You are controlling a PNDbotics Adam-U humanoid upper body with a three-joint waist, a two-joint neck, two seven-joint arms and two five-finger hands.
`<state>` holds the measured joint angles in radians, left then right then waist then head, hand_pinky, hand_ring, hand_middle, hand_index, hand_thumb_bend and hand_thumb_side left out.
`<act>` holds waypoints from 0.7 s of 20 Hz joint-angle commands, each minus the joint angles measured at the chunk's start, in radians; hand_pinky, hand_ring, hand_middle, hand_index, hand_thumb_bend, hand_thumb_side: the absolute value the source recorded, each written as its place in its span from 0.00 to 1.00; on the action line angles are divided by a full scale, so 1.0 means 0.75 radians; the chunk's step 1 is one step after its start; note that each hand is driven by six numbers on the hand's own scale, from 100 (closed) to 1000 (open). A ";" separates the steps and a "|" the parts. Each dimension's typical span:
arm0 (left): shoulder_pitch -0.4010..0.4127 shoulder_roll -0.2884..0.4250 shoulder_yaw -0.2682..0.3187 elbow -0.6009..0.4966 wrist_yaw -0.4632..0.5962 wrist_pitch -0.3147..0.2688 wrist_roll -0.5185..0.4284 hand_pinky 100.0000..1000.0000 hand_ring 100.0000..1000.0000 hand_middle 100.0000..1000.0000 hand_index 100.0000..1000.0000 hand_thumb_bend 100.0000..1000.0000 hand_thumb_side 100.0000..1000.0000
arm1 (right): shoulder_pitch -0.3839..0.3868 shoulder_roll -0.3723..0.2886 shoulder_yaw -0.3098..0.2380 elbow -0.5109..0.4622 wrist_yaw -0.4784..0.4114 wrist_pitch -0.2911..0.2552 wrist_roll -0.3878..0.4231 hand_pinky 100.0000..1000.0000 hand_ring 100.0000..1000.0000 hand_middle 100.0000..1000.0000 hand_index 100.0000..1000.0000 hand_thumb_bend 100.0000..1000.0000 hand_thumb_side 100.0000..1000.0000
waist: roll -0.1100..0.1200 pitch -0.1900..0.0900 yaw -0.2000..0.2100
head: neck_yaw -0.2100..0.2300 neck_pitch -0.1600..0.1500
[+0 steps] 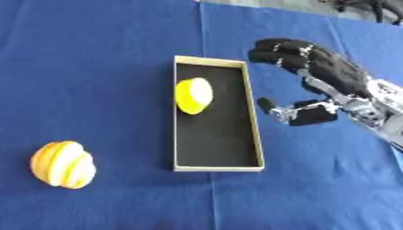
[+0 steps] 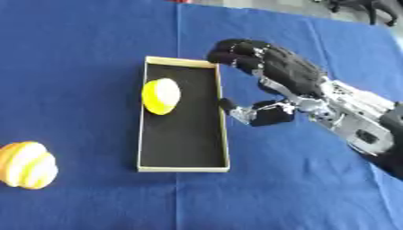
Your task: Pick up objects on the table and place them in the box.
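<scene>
Nearest the camera, toward the near left corner of the blue tablecloth [image 1: 102,67], sat a rounded orange-and-cream striped object [image 1: 63,164], well apart from everything else. Near the middle of the cloth lay the box [image 1: 257,130], a shallow rectangular tray with pale tan walls and a black floor, its long sides running from the near edge toward the far edge. A yellow oval object [image 1: 194,95] rested inside it, against the left wall in the far half. In the left eye view the right hand [image 1: 315,78] came in from the right edge and hung just beside the box's right wall, outside it. Its black fingers [image 1: 277,50] were curled over near the far right corner of the box, and its thumb [image 1: 267,104] pointed toward the right wall; between them it held nothing.

From the right eye view the same hand showed more of its silver wrist and forearm [image 2: 358,119] reaching away to the right edge. Its thumb tip lay just at the box's right wall, though contact could not be made out. The striped object was cut by the left edge. No left hand appeared in either view.
</scene>
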<state>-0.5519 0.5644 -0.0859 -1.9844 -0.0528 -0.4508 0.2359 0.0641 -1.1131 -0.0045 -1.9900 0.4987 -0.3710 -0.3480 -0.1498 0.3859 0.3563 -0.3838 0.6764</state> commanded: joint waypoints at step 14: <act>0.096 0.341 0.075 -0.021 -0.197 0.242 0.028 0.86 0.71 0.72 0.87 0.00 0.49 | 0.454 0.158 -0.351 -0.013 -0.052 -0.250 -0.496 0.79 0.91 0.81 0.89 0.00 0.36 | 0.079 -0.041 -0.154 | 0.314 0.044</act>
<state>-0.4746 0.7597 -0.0479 -1.9844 -0.1820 -0.2980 0.2601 0.4012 -0.9924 -0.2443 -1.9900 0.4480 -0.5342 -0.6783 -0.0945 0.3764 0.2382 -0.1693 0.7005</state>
